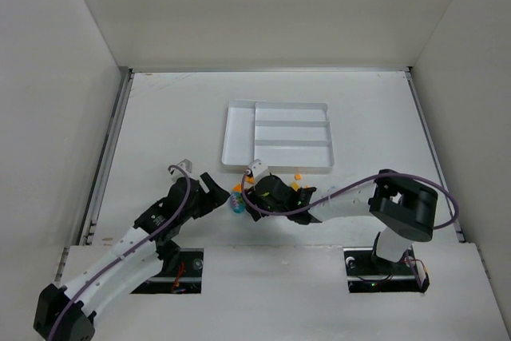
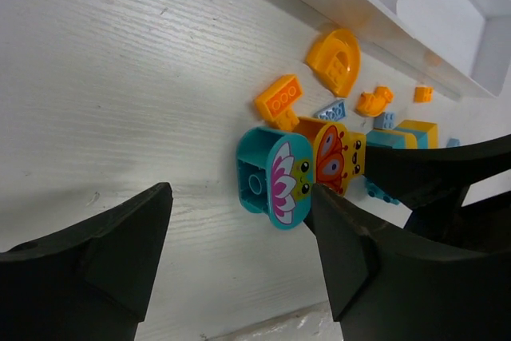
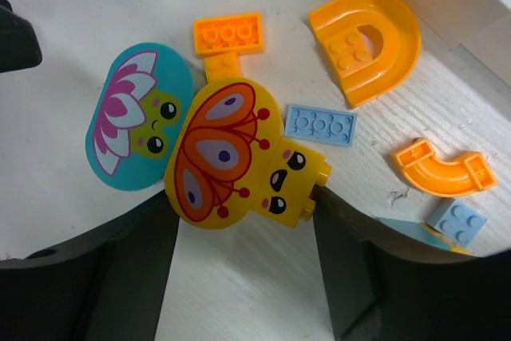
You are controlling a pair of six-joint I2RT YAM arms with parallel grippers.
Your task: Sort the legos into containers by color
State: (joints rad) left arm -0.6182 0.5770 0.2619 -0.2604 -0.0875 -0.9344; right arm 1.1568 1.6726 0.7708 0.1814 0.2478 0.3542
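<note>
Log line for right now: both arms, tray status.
left fingers: open, facing teal flower brick | right fingers: apart, flanking yellow butterfly brick | tray: no bricks visible

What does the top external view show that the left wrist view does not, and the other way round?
Only top external: most of the left arm, most of the right arm and the whole white tray with all its sections. Only left wrist: the flower print on the teal piece and the studs on the orange brick. Both: the teal piece, at least part of the tray, and the white table.
</note>
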